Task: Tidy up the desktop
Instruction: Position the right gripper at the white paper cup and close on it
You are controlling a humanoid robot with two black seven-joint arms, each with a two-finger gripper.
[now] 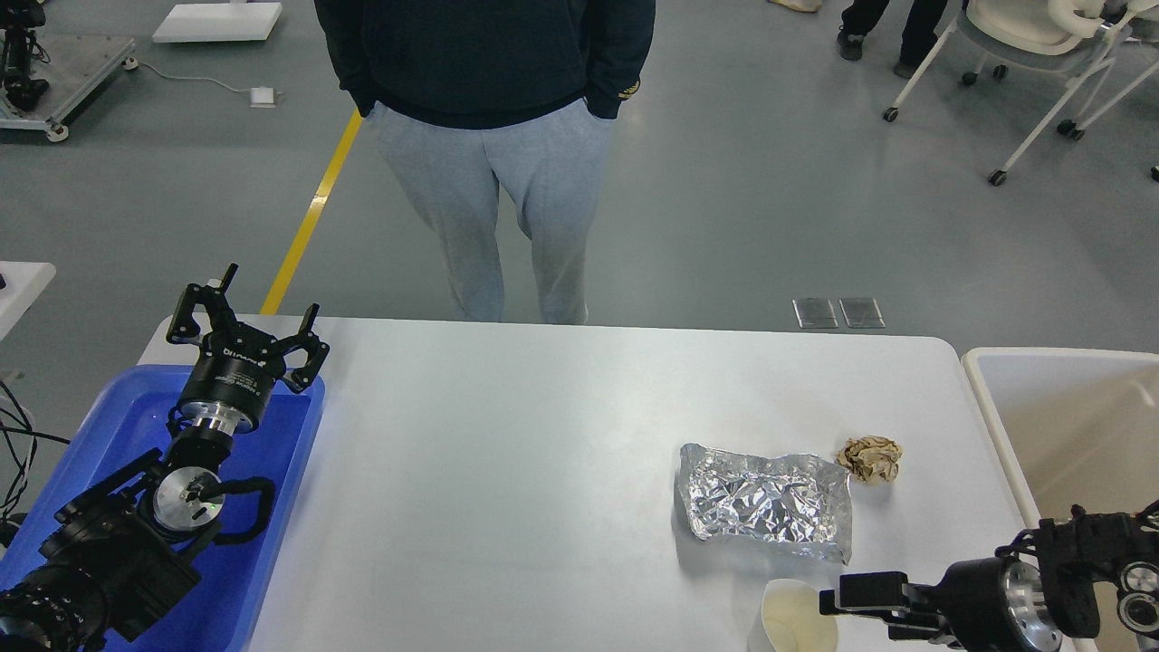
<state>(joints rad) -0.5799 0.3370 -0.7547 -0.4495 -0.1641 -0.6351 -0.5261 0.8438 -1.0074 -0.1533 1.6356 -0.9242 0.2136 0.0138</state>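
Observation:
The white desktop (543, 453) bears a crumpled sheet of silver foil (765, 503), a small brown paper ball (869, 457) just right of it, and a white paper cup (797, 620) at the front edge, cut off by the frame. My right gripper (838, 598) comes in low from the right, its dark tip at the cup's right rim; its fingers cannot be told apart. My left gripper (253, 317) is open and empty, held above the far end of the blue tray (290, 453).
An off-white bin (1068, 426) with a beige inside stands off the table's right edge. A person (493, 154) stands close behind the far edge. Wheeled chairs (1023, 54) are at the back right.

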